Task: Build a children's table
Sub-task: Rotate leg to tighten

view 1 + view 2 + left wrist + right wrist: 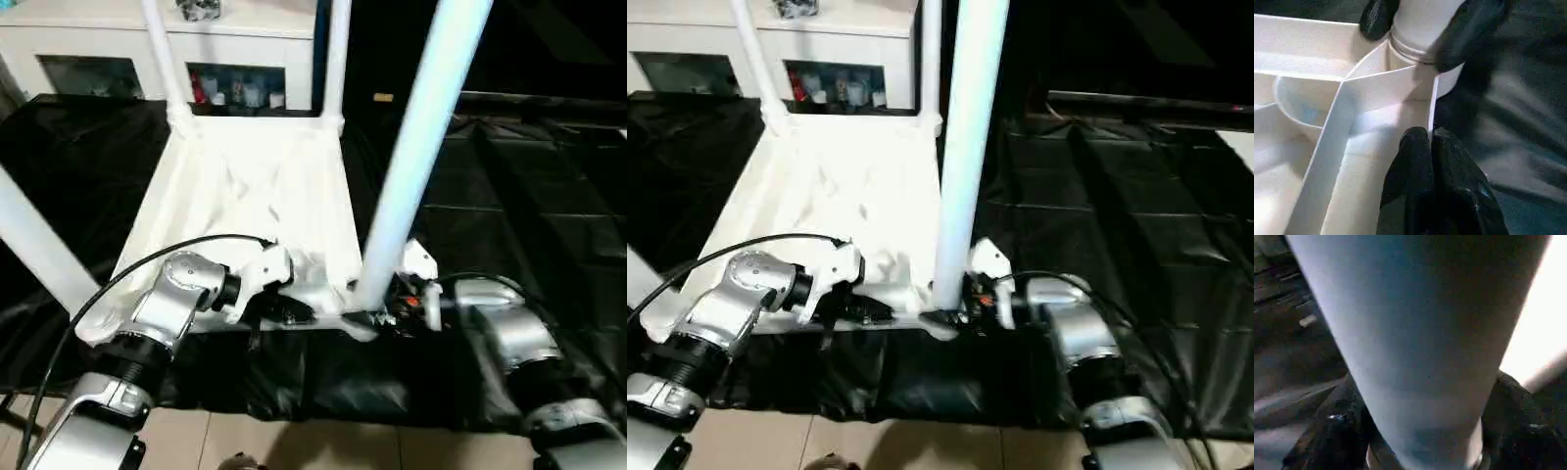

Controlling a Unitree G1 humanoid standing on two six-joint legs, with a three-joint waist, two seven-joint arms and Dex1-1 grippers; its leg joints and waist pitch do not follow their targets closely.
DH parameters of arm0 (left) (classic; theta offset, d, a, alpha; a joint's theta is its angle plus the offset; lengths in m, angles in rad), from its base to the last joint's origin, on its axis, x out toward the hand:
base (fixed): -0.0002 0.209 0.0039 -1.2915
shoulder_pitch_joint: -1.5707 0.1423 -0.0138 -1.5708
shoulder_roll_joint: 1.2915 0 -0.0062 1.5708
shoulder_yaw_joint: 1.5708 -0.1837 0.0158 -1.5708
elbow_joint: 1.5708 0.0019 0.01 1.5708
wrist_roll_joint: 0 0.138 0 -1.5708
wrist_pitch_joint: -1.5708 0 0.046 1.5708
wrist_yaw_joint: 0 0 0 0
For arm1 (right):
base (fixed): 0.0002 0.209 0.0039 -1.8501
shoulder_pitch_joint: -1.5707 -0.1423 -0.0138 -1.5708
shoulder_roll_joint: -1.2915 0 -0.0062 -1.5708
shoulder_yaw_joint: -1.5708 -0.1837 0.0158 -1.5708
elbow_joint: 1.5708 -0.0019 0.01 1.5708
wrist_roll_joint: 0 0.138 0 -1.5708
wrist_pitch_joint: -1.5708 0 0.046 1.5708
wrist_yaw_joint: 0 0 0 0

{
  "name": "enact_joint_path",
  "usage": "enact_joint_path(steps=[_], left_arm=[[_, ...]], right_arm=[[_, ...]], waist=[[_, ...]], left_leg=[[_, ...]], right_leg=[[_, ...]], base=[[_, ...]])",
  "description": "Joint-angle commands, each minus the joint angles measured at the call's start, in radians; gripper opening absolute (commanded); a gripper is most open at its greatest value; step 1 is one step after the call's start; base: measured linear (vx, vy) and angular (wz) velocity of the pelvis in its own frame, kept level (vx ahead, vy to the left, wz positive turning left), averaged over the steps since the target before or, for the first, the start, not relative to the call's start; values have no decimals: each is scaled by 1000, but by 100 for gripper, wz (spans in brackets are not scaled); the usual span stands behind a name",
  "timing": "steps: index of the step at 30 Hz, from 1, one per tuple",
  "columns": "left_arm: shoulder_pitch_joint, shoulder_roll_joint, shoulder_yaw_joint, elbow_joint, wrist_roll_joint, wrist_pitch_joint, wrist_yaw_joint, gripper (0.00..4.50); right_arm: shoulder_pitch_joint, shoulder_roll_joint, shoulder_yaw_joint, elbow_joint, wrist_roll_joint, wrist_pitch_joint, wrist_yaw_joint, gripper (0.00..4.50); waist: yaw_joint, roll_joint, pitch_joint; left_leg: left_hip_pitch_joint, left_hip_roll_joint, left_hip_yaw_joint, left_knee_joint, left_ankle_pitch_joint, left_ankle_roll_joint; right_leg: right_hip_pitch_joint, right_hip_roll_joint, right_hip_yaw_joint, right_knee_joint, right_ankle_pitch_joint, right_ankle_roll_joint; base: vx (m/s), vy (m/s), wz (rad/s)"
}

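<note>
The tops of all four long white tapered tubular legs are cut off by the head views' edges, and much of the ribbed underside of the large white plastic rectangular tabletop (245, 196) is washed out by glare, so its ribs are made out clearly only from the left wrist. The tabletop is laid upside down on a black plastic sheet (509, 196) spread over the work surface, its near edge close to the sheet's near edge. Two legs (167, 59) are stood in the far corner sockets, another (34, 250) is seen at the near left corner, and the fourth leg (416, 147) is stood in the near right corner socket. The base of that leg is gripped by the right gripper (1415, 431), its black fingers (1332, 431) spread around the tube on both sides. The left gripper (1430, 142) is closed with fingertips pressed together on the thin upright rim wall of the tabletop, just beside that socket. A white cabinet with glass doors (127, 49) is seen beyond the sheet's far edge
</note>
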Motion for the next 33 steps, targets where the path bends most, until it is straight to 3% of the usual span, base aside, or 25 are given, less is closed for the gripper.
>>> enact_joint_path(steps=[1,2,6,8,11,13,16,19,21,28,33], left_arm=[[-46,-87,-12,-6,-13,-3,121,0],[-44,-104,-14,-11,-8,13,147,0],[-31,-153,-26,-33,16,55,222,0],[-24,-194,-26,-46,26,85,277,0],[-19,-235,-29,-55,33,104,322,0],[-16,-259,-39,-60,29,107,326,0],[-17,-258,-46,-60,25,99,312,0],[-13,-231,-53,-71,12,76,261,0],[-7,-208,-58,-82,0,64,217,0],[11,-142,-71,-121,-44,37,47,0],[10,-95,-85,-126,-56,25,-48,0]], right_arm=[[-6,89,75,31,-37,-12,-59,259],[-16,112,51,58,-40,-12,-148,259],[-29,168,-4,104,-35,6,-341,259],[-26,200,-18,117,-39,10,-413,259],[-18,231,-12,124,-55,-20,-452,259],[-4,249,1,111,-53,-47,-425,315],[-1,251,-3,100,-37,-43,-403,331],[-4,222,7,80,-32,-46,-363,374],[-2,193,24,62,-28,-56,-294,374],[26,93,86,-15,10,-72,8,374],[49,17,143,-86,39,-30,223,374]], waist=[[-6,-4,-46],[-13,-5,-45],[-33,-5,-47],[-36,0,-48],[-36,0,-51],[-35,-1,-54],[-33,5,-57],[-35,4,-59],[-36,7,-58],[-33,1,-58],[-11,3,-57]], left_leg=[[16,38,-27,-73,-338,-13],[13,37,-30,-75,-349,-11],[11,37,-31,-77,-354,-13],[10,36,-30,-76,-350,-4],[7,35,-26,-74,-330,0],[4,35,-24,-72,-307,11],[1,33,-22,-69,-274,27],[0,34,-22,-68,-254,36],[1,34,-21,-68,-262,39],[-1,38,-19,-64,-234,65],[3,43,-14,-61,-237,78]], right_leg=[[30,-72,42,-99,-511,-133],[32,-70,41,-103,-529,-117],[28,-66,41,-101,-491,-123],[27,-64,43,-100,-458,-131],[30,-61,45,-94,-379,-155],[34,-60,45,-89,-328,-164],[39,-57,44,-80,-251,-185],[42,-55,44,-75,-205,-201],[43,-55,44,-75,-198,-209],[47,-56,43,-69,-149,-237],[45,-54,41,-67,-165,-244]], base=[[0,0,0],[0,0,0],[0,0,0],[0,0,0],[0,0,0],[0,0,0],[0,0,0],[0,0,0],[0,0,0],[0,0,0],[0,0,0]])
